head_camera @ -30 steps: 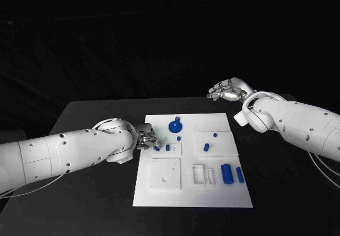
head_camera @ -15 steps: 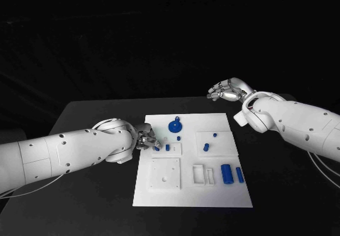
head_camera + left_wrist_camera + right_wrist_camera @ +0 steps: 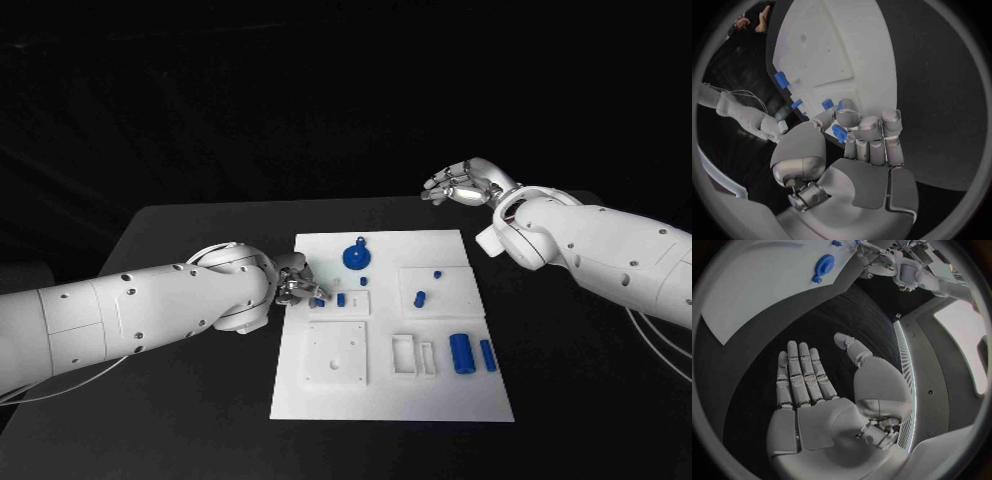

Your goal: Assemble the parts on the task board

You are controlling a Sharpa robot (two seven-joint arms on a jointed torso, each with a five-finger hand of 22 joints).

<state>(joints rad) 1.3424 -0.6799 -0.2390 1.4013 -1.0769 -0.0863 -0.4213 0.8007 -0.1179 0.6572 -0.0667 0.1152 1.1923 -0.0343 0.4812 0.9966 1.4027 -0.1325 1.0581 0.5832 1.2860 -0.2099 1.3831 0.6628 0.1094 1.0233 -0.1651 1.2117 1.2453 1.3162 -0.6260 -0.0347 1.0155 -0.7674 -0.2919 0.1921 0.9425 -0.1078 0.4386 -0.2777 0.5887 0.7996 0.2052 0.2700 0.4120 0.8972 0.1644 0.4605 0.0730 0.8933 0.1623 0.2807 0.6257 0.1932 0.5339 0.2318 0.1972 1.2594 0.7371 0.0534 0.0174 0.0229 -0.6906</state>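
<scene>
Blue peg point(image 3: 839, 133) is pinched in the left robot hand point(image 3: 856, 145) at the task board's point(image 3: 433, 400) 9 o'clock edge, probably for insertion, while the right robot hand point(image 3: 826, 390) hovers spread at 1 o'clock.

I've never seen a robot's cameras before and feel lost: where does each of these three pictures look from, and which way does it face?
Head view: from the robot's head, down at the task board; both arms enter.
Left wrist view: behind the left hand, whose fingers pinch a blue part at the board's edge.
Right wrist view: behind the right hand, open above the black table.
Shared: the round blue part shows in head and right wrist views.
</scene>
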